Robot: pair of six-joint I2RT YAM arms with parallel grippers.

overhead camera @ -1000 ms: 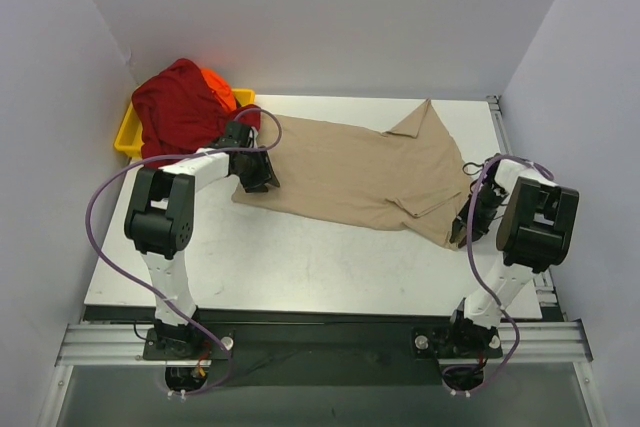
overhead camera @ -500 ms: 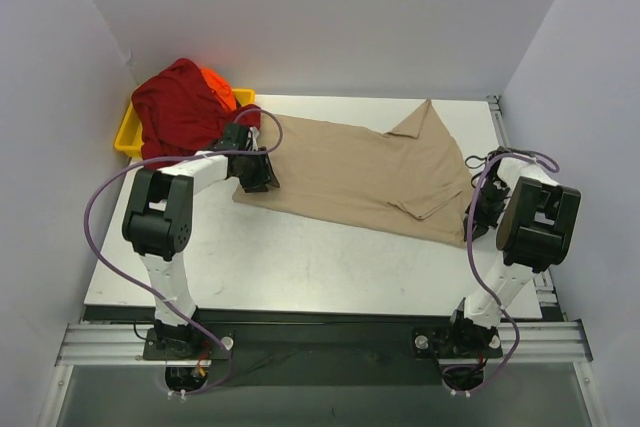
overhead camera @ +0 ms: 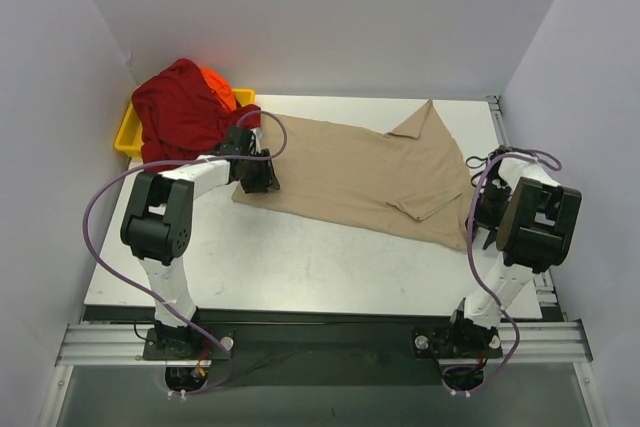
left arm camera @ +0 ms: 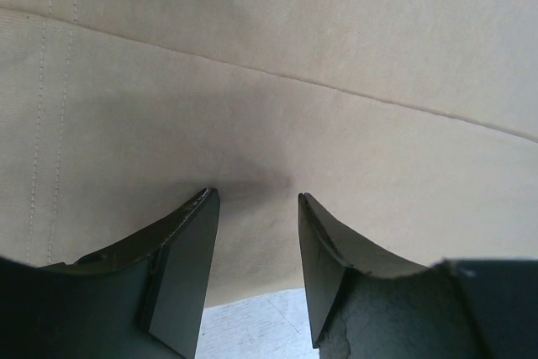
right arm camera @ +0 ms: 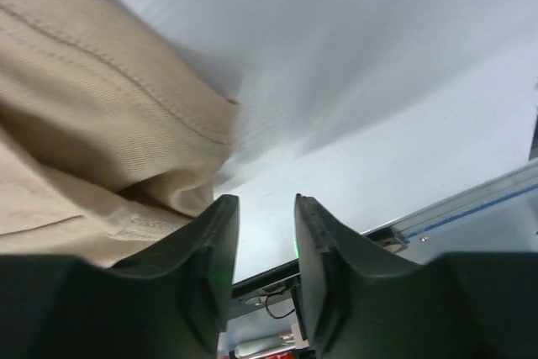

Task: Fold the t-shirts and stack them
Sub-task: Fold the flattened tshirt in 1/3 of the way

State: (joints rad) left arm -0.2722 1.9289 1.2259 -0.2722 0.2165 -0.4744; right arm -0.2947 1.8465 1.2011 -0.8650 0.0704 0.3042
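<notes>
Top external: right claw (overhead camera: pixel 482 213) farther right.

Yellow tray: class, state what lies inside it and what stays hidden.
A dark red t-shirt is heaped in the yellow tray, an orange t-shirt peeking out behind it. The tray's floor and anything beneath them are covered.

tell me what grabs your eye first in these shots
A tan t-shirt lies spread across the middle of the white table, with the left hand at its left edge and the right hand at its right edge. At the far left corner a dark red shirt is heaped over a yellow tray, an orange shirt peeking out behind it.
</notes>
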